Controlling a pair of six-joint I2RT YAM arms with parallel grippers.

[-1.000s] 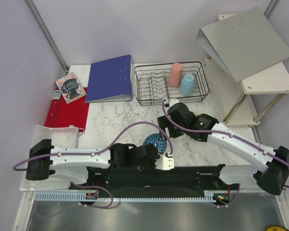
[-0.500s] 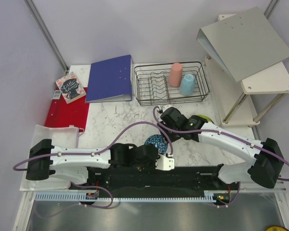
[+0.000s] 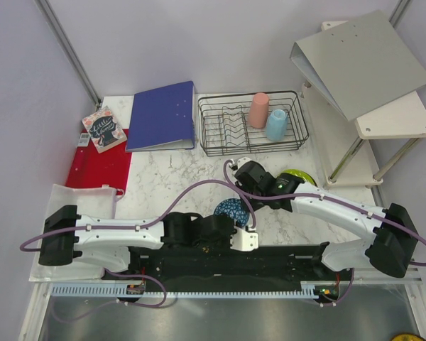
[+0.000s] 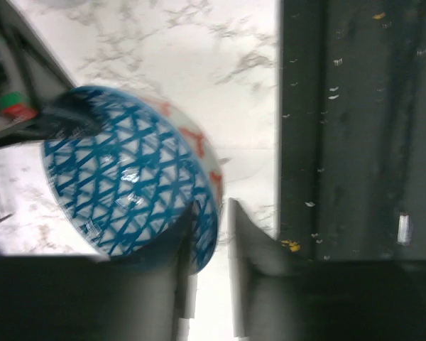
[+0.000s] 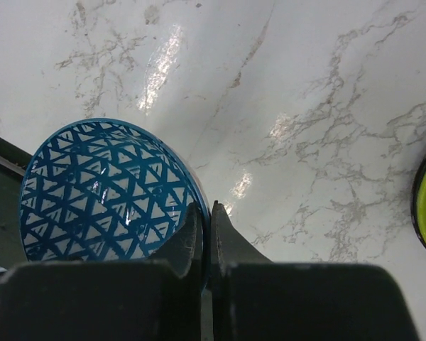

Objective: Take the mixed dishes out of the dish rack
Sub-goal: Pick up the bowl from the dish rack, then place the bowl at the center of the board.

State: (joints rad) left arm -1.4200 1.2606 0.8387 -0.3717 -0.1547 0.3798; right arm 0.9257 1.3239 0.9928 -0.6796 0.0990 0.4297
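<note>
- My right pincer (image 5: 207, 213) is pressed together on the rim of the small blue patterned bowl (image 5: 106, 188), one finger inside and one outside.
- My left pincer (image 4: 211, 206) straddles the same bowl's rim from the other side. It is nearly closed, with the inner finger against the glaze and a thin sliver of light by the outer finger.
- So both pincers are on one bowl. It is tilted, with its lattice-patterned inside facing both wrist cameras.
- The bowl is out of the dish rack (image 3: 206, 128), over the marble table (image 3: 170, 170), between the rack and my arm bases, close to the black base plate. I can't tell whether it touches the tabletop.
- The lime-green bowl (image 3: 297, 175) is on the table just right of my right wrist, partly hidden by the arm.
- The tall pink cup (image 3: 258, 110) and the light blue cup (image 3: 275, 125) stand side by side in the right half of the rack.
- The blue binder (image 3: 162, 115) lies just left of the rack.
</note>
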